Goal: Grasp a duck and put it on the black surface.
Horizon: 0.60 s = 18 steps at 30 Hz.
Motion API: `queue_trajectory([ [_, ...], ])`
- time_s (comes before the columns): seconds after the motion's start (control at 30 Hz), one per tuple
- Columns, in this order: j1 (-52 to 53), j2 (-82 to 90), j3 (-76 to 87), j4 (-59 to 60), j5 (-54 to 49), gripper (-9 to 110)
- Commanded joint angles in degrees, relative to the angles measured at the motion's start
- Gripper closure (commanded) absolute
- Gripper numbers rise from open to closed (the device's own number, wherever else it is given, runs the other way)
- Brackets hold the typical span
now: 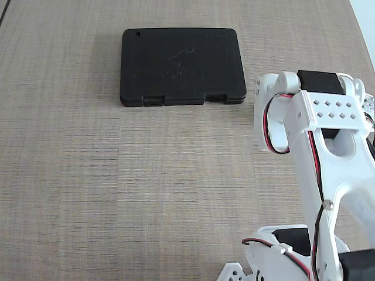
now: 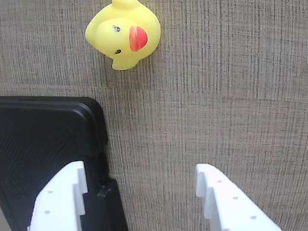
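The small bright yellow rubber duck (image 2: 123, 34), with its red-orange beak and two dark eyes turned toward the camera, sits at the top of the wrist view on the woven grey-brown table surface (image 2: 216, 96). Its upper part is cut off by the frame's top edge. It lies on bare table, apart from the case and well apart from the fingers, and nothing grips it. The fixed view does not show the duck.

Below and to the left of the duck in the wrist view lies the flat matte black rectangular plastic case (image 2: 43, 139), one rounded corner pointing toward the duck with a strip of table between them. In the fixed view the same case (image 1: 181, 65) rests flat at the far side of the table, left of the arm, a faint embossed mark on its lid and two latch notches on its near edge.

The white two-finger gripper (image 2: 139, 197) enters the wrist view from the bottom edge, its two white plastic fingers (image 2: 62, 197) spread wide with nothing between them. The left finger sits over the case's edge; the right one is over bare table.

In the fixed view the white arm (image 1: 316, 152) with red and black wires fills the near right corner, its gripper just right of the case.
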Motion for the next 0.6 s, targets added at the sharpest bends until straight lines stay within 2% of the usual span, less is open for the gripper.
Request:
queue_trajectory([
  [0.0, -0.09, -9.40, -5.98, -0.62, 0.00, 77],
  [0.27, 5.80, -23.73, -14.41, -0.62, 0.00, 77],
  [0.57, 10.11, -31.90, -19.25, -0.62, 0.00, 77],
])
